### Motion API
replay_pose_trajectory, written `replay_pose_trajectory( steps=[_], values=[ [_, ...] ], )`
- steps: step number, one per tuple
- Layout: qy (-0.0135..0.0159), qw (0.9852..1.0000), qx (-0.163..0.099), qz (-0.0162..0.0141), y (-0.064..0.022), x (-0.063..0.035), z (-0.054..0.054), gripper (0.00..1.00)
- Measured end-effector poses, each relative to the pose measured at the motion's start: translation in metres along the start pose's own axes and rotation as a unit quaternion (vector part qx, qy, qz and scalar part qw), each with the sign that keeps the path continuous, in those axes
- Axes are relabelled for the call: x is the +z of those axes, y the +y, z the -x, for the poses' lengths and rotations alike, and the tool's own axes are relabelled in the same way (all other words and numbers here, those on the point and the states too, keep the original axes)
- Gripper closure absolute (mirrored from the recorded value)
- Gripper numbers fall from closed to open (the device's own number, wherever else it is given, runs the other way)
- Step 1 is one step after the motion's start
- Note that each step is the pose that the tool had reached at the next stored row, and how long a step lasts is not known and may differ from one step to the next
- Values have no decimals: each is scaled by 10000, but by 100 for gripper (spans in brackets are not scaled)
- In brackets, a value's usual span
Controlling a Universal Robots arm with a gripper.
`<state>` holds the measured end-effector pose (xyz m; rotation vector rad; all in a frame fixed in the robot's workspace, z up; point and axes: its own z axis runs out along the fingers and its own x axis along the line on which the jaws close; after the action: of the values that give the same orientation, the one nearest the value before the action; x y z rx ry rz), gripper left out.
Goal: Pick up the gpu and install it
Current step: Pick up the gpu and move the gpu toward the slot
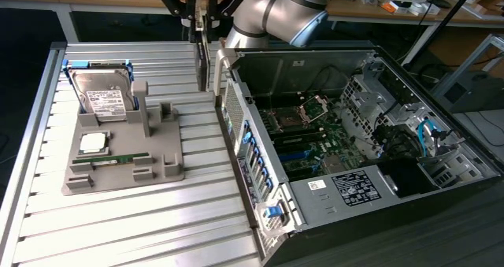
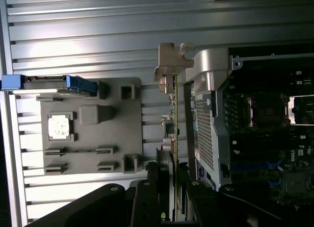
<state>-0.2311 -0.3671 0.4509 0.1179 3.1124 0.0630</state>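
The grey holder tray point(image 1: 162, 166) on the slatted surface point(image 1: 118, 231) carries a hard drive point(image 1: 106, 98) standing in its slot, a processor chip point(image 1: 93, 141) and a green memory stick point(image 1: 110, 159) standing on its edge. The computer case point(image 1: 245, 155) lies open beside it, its motherboard point(image 1: 315, 143) exposed. The case's side wall rises just beside my load. My gripper point(image 2: 173, 170) is clamped on the gpu point(image 2: 174, 114), which hangs edge-on in the air between tray and case wall, pale metal bracket at its far end.
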Motion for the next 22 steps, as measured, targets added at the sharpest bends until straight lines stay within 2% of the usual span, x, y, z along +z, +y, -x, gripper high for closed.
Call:
replay_pose_trajectory(
  steps=[22],
  values=[
    [0, 10000, 0, 0, 9, 5, 166, 73]
  ],
)
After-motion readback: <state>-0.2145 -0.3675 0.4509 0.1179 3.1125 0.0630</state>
